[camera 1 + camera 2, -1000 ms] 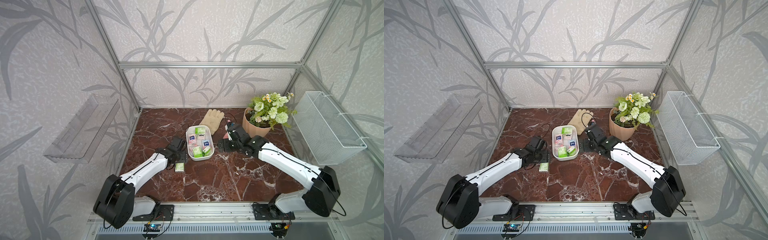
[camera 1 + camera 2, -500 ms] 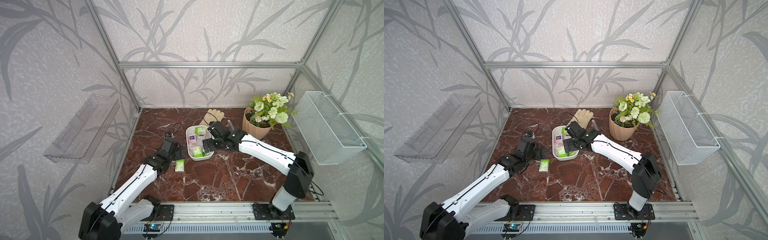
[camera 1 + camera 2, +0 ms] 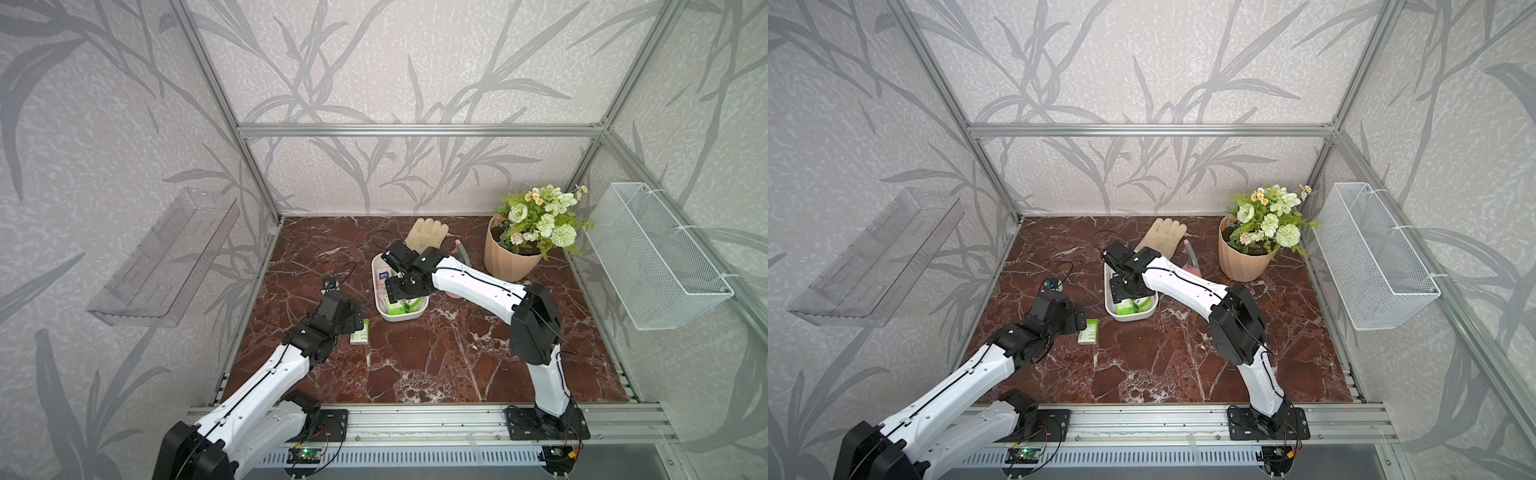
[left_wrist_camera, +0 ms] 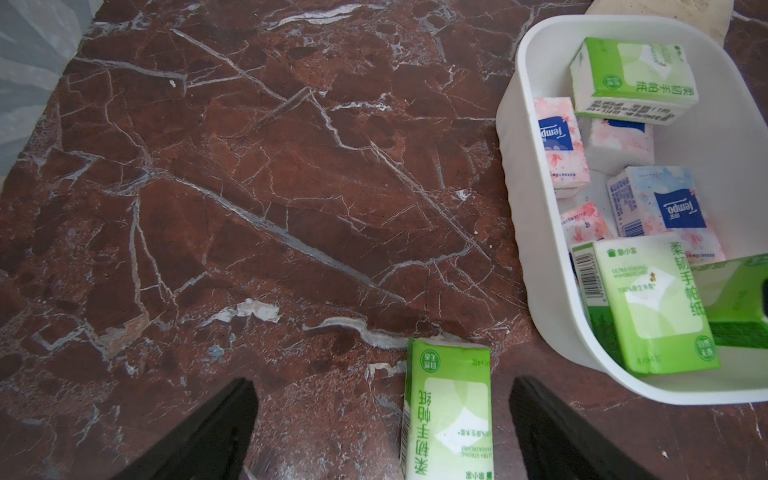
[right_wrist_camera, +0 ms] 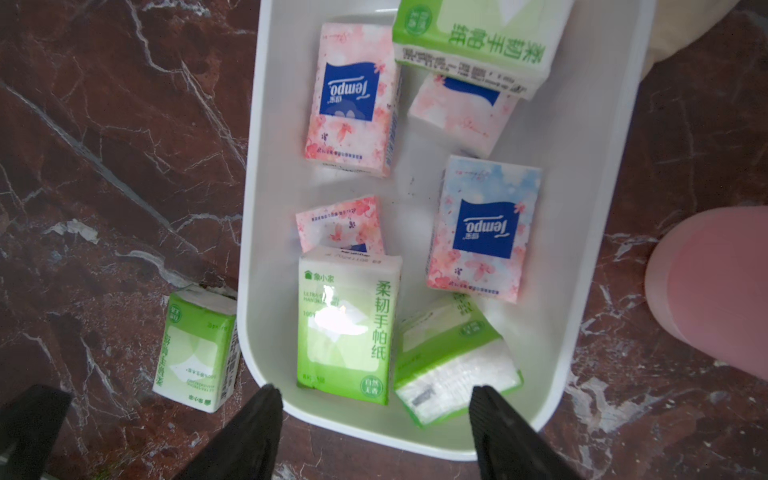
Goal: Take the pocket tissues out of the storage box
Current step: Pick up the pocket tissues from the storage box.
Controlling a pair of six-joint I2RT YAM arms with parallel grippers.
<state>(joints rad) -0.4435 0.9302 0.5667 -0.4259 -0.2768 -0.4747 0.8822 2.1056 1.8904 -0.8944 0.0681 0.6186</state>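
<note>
The white storage box (image 3: 397,319) (image 3: 1129,318) stands mid-table and holds several pocket tissues. Among them are a flat green pack (image 5: 345,324), a tilted green pack (image 5: 453,361) and a pink pack with a blue logo (image 5: 353,99). One green pack (image 3: 360,332) (image 3: 1088,331) lies on the marble just left of the box. My left gripper (image 4: 382,382) (image 3: 353,316) is open low over the table. That loose pack (image 4: 446,411) lies below its fingers, untouched. My right gripper (image 5: 376,390) (image 3: 401,286) hovers open above the box's near end, holding nothing.
A cream glove (image 3: 426,232) lies behind the box. A pink spray bottle stands to the box's right, and a flower pot (image 3: 513,257) stands beyond it. A wire basket (image 3: 656,257) hangs on the right wall and a clear shelf (image 3: 166,257) on the left wall.
My right gripper has swung from the right of the box to above it, its jaws narrowing. My left gripper has opened wide, with the green pack lying free on the table.
</note>
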